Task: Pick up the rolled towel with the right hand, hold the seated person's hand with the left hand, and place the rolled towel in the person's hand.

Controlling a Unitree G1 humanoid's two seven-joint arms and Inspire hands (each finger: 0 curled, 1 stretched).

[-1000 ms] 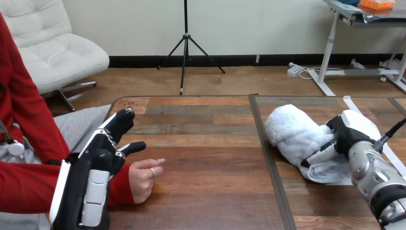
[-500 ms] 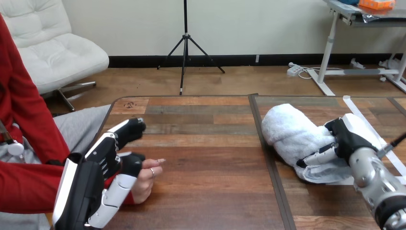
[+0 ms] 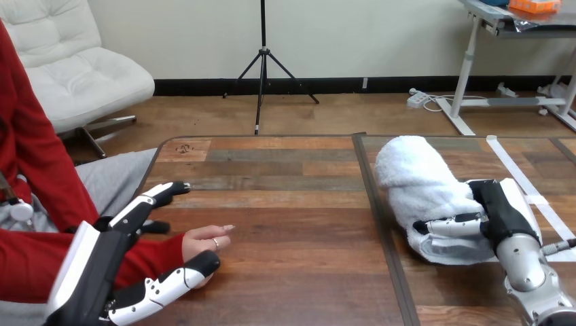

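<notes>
The white rolled towel [image 3: 418,183] is at the right of the table, tilted with its far end raised. My right hand [image 3: 499,210] grips it from the right, its fingers [image 3: 452,223] curled across the lower part of the roll. The person's hand [image 3: 204,246] rests on the table at the left as a loose fist, red sleeve behind it. My left hand [image 3: 95,272] straddles the person's wrist and is open. Its straight fingers [image 3: 153,198] lie on the far side, and its thumb [image 3: 173,284] reaches along the near side to the person's hand.
A dark seam [image 3: 380,224] runs front to back between the two table halves, just left of the towel. White tape strips [image 3: 519,180] lie on the table at the far right. The person sits at the table's left edge [image 3: 153,170].
My left hand has dropped lower and spread, with the thumb swinging to the near side of the person's hand. My right hand has closed further on the towel, whose far end has tipped up.
</notes>
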